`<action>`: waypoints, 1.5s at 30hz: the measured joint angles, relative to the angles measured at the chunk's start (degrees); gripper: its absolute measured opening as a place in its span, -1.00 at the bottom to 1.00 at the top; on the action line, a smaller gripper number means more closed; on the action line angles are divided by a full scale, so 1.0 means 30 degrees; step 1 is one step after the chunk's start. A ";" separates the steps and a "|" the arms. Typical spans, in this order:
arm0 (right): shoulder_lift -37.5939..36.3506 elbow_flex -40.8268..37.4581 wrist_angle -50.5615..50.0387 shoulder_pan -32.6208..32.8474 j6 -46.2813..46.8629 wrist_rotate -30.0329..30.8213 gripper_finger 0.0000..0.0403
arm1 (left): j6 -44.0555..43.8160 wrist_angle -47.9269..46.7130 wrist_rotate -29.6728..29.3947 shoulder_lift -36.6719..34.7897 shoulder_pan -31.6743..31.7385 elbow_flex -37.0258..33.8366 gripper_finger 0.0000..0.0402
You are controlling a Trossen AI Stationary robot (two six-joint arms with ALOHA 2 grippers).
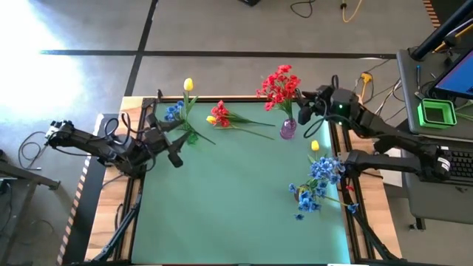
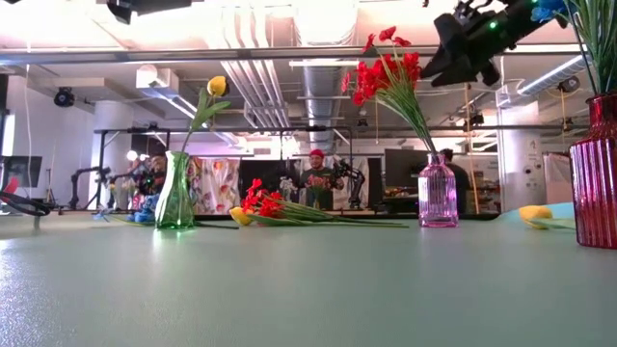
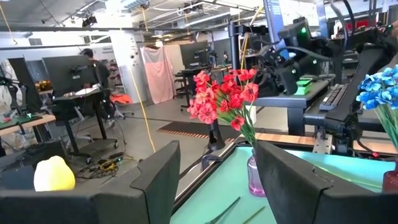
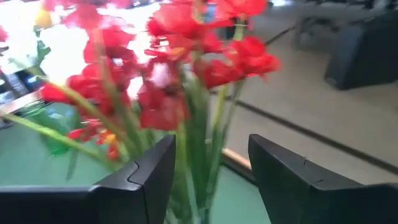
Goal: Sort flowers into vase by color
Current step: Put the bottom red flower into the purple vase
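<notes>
Red flowers (image 1: 278, 87) stand in a pink vase (image 1: 288, 129) at the far right; they also show in the low view (image 2: 388, 72). My right gripper (image 1: 303, 112) is open and empty, raised beside the blooms, whose stems show ahead of its fingers in the right wrist view (image 4: 211, 180). A yellow tulip (image 1: 188, 85) and blue blossoms (image 1: 174, 111) are at a green vase (image 1: 192, 137) at the far left. My left gripper (image 1: 177, 157) is open and empty next to that vase; in the left wrist view (image 3: 217, 180) it faces the pink vase. A red and a yellow flower (image 1: 222, 117) lie on the table between the vases.
Blue flowers (image 1: 324, 171) stand in a red vase (image 2: 596, 173) at the right. A yellow flower head (image 1: 315, 145) lies near the pink vase. The green mat's middle and near part (image 1: 229, 214) hold nothing.
</notes>
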 joint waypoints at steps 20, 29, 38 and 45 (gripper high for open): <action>0.3914 0.3497 -0.3858 -0.1305 -0.0015 -0.1430 0.38 | -0.0093 -0.0015 0.0007 0.0425 0.0000 -0.0007 -0.02; 0.5496 0.3800 -0.3341 -0.1371 -0.1303 -0.1722 0.32 | -0.0089 -0.0019 0.0007 0.0425 0.0000 -0.0004 -0.02; 0.5924 0.3800 -0.2728 -0.1371 -0.1322 -0.1678 -0.12 | -0.0089 -0.0021 0.0007 0.0425 0.0000 -0.0002 -0.02; 0.5630 0.3793 -0.2879 -0.1364 -0.1214 -0.1285 -0.60 | -0.0089 -0.0021 0.0007 0.0425 0.0000 -0.0007 -0.02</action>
